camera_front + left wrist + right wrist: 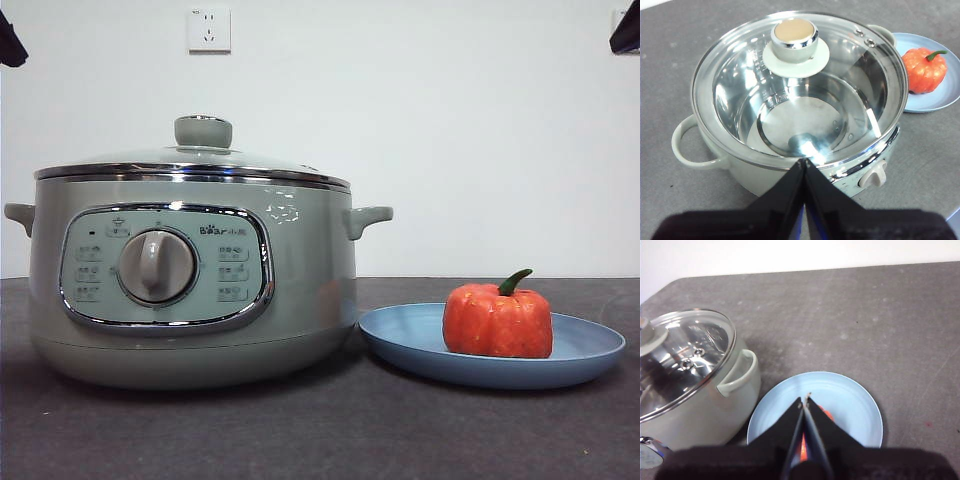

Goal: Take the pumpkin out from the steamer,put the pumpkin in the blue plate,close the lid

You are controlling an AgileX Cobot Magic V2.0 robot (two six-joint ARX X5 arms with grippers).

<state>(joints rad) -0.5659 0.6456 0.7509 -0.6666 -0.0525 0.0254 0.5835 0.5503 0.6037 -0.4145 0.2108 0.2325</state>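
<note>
The pale green steamer (190,290) stands on the left of the table with the glass lid (200,160) resting closed on it. The orange pumpkin (498,320) sits upright in the blue plate (590,350) to the right of the pot. My left gripper (804,161) is shut and empty, raised above the pot's front rim; the lid (790,75), the empty pot and the pumpkin (924,70) show beneath it. My right gripper (805,399) is shut and empty, raised above the blue plate (850,405); the pumpkin (826,414) is mostly hidden behind its jaws.
A wall socket (208,30) is on the white wall behind. Black arm tips show at the top left corner (10,42) and the top right corner (626,30). The table top (400,440) is dark grey.
</note>
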